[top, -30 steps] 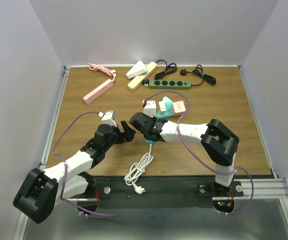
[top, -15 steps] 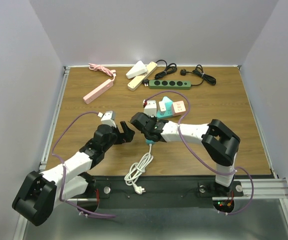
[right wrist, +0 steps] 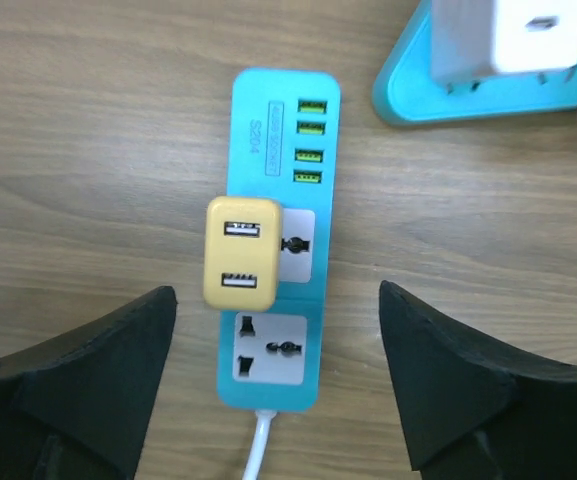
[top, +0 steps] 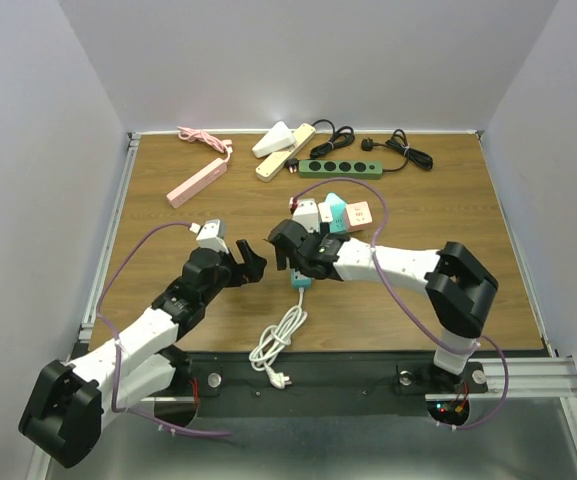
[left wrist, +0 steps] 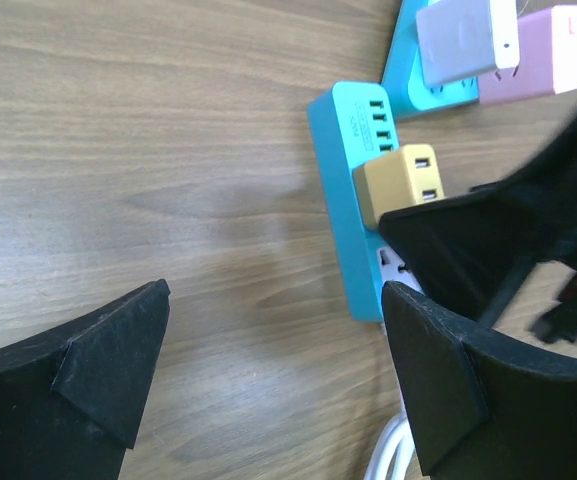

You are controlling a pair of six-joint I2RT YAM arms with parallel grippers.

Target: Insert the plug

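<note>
Teal-blue plastic fills the middle of my right wrist view. The power strip [right wrist: 268,140] lies flat on the wooden tabletop [right wrist: 88,150], with its four green USB ports [right wrist: 311,140] at the top end and its white cable [right wrist: 260,440] leaving at the bottom edge of the frame. The yellow plug [right wrist: 240,253] sits on the strip over the upper of the two sockets and hangs slightly past the strip's left edge. I cannot tell how deep it is seated. My right hand [right wrist: 278,300] is spread wide, with its fingers in the lower corners on either side of the strip. It holds nothing and stays clear of the plug. In the top view the left hand [top: 256,262] is just left of the right hand, near the centre of the frame. Its own wrist view shows it spread wide and empty too, with the strip and plug in the upper right of that frame.
</note>
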